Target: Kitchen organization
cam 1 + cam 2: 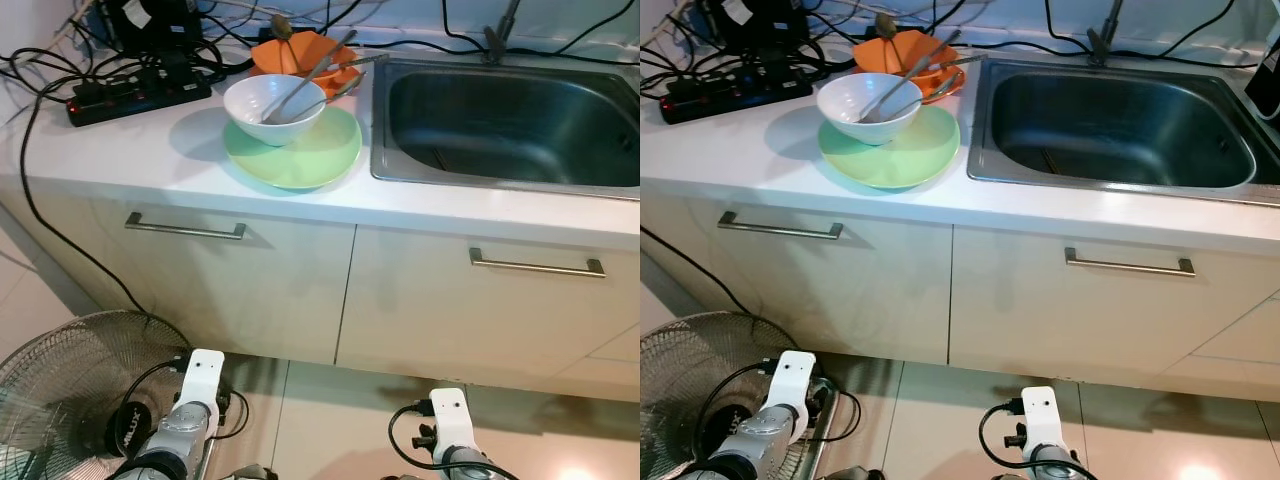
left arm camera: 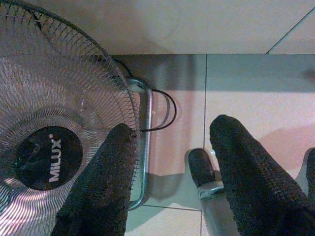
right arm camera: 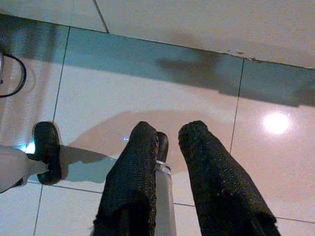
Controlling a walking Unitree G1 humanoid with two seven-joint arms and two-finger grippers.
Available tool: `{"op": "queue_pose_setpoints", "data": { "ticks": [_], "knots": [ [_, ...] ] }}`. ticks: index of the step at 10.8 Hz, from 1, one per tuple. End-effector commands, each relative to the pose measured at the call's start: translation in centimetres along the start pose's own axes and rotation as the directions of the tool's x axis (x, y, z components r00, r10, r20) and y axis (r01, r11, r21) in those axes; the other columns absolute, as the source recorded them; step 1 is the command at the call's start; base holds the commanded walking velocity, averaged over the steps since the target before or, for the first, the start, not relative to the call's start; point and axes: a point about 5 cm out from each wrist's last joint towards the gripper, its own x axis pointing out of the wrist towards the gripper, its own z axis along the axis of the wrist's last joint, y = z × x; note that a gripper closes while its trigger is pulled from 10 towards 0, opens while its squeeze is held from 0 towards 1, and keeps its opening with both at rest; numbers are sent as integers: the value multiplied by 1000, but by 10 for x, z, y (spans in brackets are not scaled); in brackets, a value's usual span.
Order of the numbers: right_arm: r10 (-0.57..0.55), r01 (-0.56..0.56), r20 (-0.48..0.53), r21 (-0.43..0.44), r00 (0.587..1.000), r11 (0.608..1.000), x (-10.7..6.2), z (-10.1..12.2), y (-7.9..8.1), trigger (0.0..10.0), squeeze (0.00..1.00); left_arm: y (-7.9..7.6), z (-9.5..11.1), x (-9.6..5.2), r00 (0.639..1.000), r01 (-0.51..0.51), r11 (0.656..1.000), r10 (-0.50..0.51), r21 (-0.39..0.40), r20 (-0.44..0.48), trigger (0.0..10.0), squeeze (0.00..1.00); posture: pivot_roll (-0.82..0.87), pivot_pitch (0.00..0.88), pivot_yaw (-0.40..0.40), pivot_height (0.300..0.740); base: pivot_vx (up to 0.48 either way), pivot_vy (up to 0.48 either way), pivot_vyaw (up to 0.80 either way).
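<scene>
While both arms hang low by the floor, the left gripper (image 2: pixel 170 147) is spread near a fan (image 2: pixel 54 142) and the right gripper (image 3: pixel 170 147) narrowly parted. A white bowl (image 1: pixel 272 108) with utensils sits on a green plate (image 1: pixel 305 155) beside the sink (image 1: pixel 505 120).

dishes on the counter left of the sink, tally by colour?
White bowl: 1
Green plate: 1
Orange dish: 1
Total: 3

The white bowl sits on the green plate, and the orange dish is behind them. Metal utensils lie across the bowl and the orange dish; their number cannot be told.
</scene>
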Motion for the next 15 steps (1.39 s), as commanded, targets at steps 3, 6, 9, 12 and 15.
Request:
{"op": "queue_pose_setpoints", "data": {
  "ticks": [3, 6, 9, 12, 15],
  "knots": [
    [-1, 1, -16, 2, 1000, 1000, -1, -5, -1, 10000, 0, 2, -5, -1, 1000, -2, 1000, 3, 3, -18, 10000, 0, 38, 62, 18, 740, 0, 0, 0],
    [-1, 1, -18, 2, 1000, 1000, -1, -5, -2, 10000, 0, 2, -5, -1, 1000, -2, 1000, 2, 2, -19, 10000, 0, 37, 68, 16, 740, 0, 0, 0],
    [-4, 4, -20, 3, 1000, 1000, -1, -5, -3, 10000, 0, 2, -5, -1, 1000, -4, 1000, 4, -1, -18, 10000, 0, 36, 74, 16, 740, 0, 0, 0],
    [-51, 50, 41, 32, 998, 998, -1, 4, -16, 10000, 0, 3, -2, -2, 997, -49, 997, 52, -62, 52, 10000, 0, 31, 84, 20, 740, 0, 0, 0],
    [-206, 194, 220, 74, 954, 978, -6, 38, -57, 10000, 0, 6, 10, -6, 963, -114, 985, 142, -132, 227, 10000, 0, 47, 93, 13, 740, 0, 0, 0]
  ]
}}
